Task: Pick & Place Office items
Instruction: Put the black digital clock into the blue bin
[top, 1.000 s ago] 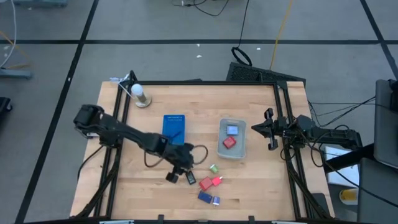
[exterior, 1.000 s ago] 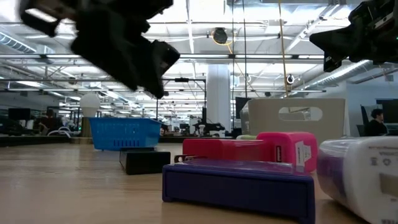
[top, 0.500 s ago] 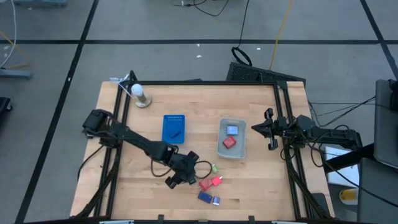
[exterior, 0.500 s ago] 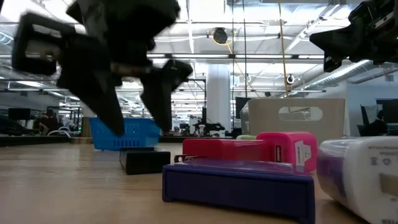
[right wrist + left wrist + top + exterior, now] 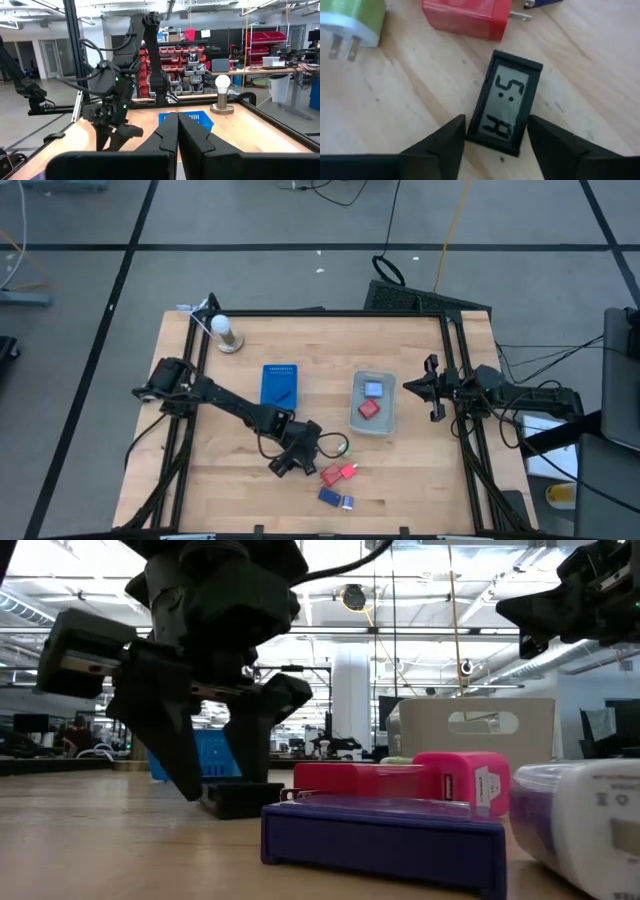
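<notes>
Black and small, the little clock (image 5: 503,102) lies flat on the wood table (image 5: 420,470), near the front. It has a grey screen facing up. The left gripper (image 5: 496,135) is down over it, with one finger (image 5: 445,145) on each side of its near end. The fingers are spread apart and do not pinch it yet. They stand that way, I think, so they can close on the clock's two long sides, which is the narrow way to grab it.

Just beside the clock lies a red block (image 5: 467,17) with metal prongs, and a green plug (image 5: 350,20) sits near that. A dark blue piece (image 5: 329,496) lies closer to the front edge. These are apart enough that the fingers fit around the clock alone.

Two pieces, one red (image 5: 369,409) and one pale blue (image 5: 372,388), already sit in the clear bin (image 5: 390,420). The blue tray (image 5: 266,395) holds one dark piece.

The right gripper (image 5: 177,131) waits up by the right edge of the table, its fingers pressed together on nothing.

The next move is likely a squeeze and a lift.
</notes>
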{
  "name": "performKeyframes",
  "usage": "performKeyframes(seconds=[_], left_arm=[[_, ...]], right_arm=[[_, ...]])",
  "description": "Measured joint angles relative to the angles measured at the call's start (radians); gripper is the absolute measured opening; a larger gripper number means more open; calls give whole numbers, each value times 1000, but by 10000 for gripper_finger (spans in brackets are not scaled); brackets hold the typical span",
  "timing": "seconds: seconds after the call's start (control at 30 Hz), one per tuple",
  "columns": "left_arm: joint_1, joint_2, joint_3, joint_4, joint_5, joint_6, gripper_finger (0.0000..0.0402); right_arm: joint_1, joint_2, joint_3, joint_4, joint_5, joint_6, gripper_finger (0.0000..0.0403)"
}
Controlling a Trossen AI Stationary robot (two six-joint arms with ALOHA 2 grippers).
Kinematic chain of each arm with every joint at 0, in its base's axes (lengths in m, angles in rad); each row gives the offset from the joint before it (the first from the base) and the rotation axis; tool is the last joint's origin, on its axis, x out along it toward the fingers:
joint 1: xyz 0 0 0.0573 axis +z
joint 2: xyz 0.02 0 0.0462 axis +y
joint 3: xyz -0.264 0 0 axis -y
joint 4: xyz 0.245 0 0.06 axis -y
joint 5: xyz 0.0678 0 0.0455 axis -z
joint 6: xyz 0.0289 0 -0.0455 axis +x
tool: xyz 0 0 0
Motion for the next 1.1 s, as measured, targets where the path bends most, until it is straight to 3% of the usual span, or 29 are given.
performKeyframes(seconds=[0.2,0.53,0.83,1.1], left_arm=[[6,16,0,6,38,-22,159],[5,-7,-1,-1,34,-27,156],[-4,-238,-2,-53,25,-104,158],[-36,-459,-6,-270,-181,-128,155]], right_arm=[[0,20,0,-1,0,-2,4],[0,26,0,13,0,-2,4],[0,26,0,14,0,-2,4],[0,26,0,11,0,0,4]])
